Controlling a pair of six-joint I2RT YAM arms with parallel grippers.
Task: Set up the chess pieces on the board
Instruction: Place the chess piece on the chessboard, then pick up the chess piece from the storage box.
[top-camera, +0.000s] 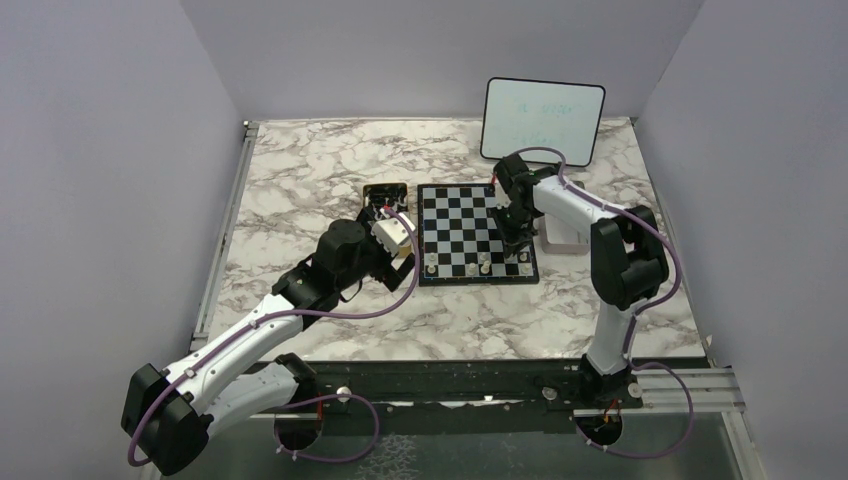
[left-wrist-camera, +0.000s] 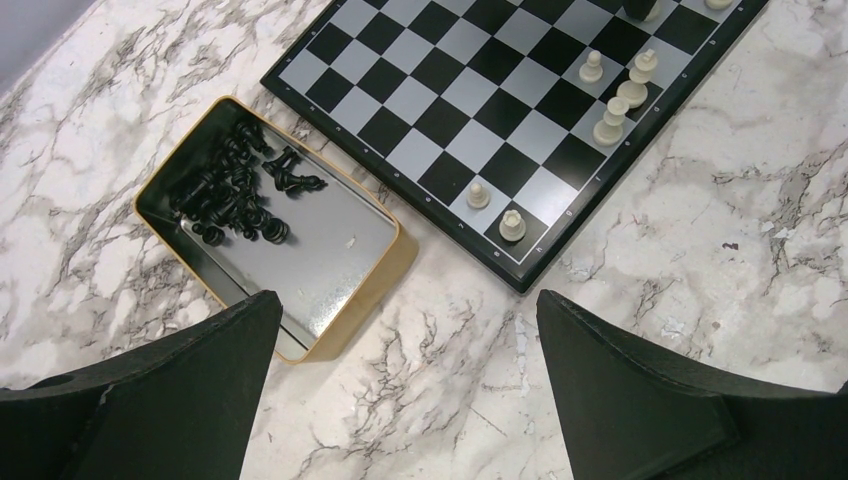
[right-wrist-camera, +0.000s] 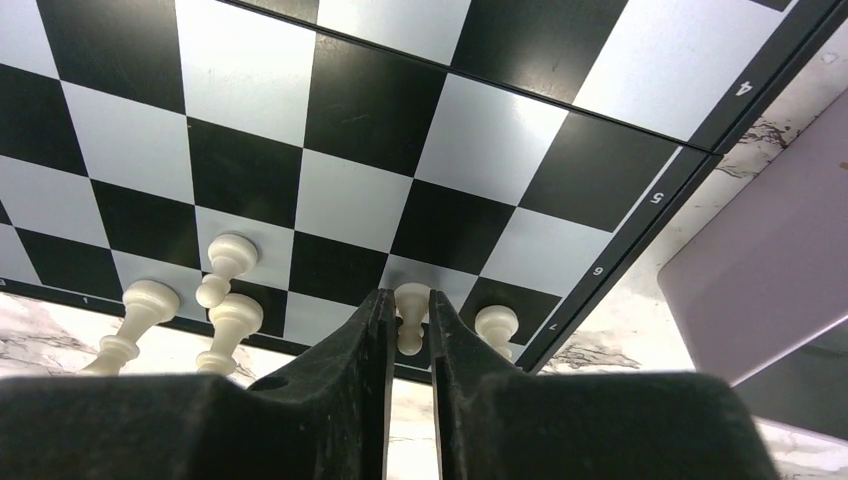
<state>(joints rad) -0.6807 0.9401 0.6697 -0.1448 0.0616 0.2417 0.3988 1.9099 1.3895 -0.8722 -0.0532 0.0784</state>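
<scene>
The board (top-camera: 470, 215) lies mid-table. Several cream-white chess pieces (top-camera: 484, 265) stand along its near edge. In the right wrist view my right gripper (right-wrist-camera: 410, 293) is down over the board (right-wrist-camera: 360, 120) near its corner. Its fingers stand narrowly apart on either side of an upright white piece (right-wrist-camera: 409, 325); whether they still press it does not show. Another white piece (right-wrist-camera: 497, 325) stands just right of it, three more (right-wrist-camera: 228, 258) to the left. My left gripper (left-wrist-camera: 407, 297) hangs wide open over bare marble between the board's corner (left-wrist-camera: 520, 270) and a tin, holding nothing.
A gold-rimmed tin (left-wrist-camera: 395, 260) left of the board holds several black pieces (left-wrist-camera: 240, 190). A whiteboard (top-camera: 543, 120) stands upright at the back. A pale flat tray (right-wrist-camera: 760, 260) lies just off the board's right edge, beside my right arm.
</scene>
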